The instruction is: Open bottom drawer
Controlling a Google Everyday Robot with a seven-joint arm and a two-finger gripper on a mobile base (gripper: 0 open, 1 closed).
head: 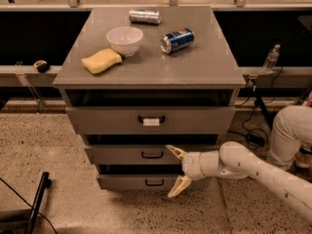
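The grey cabinet has three drawers. The bottom drawer (126, 182) is the lowermost, with a plain grey front and a small black loop handle (154, 183). My gripper (175, 172) is open, its two cream fingers spread one above the other. It sits just right of the bottom drawer's handle, in front of the drawer's front, with the upper finger at the middle drawer's height. It holds nothing. My white arm reaches in from the right.
The middle drawer (122, 154) and the labelled top drawer (107, 120) sit above. On the cabinet top (204, 65) lie a white bowl (125, 39), a yellow sponge (101, 61), a blue can (177, 40) and a silver can (145, 16). A black stand (36, 204) is on the floor at left.
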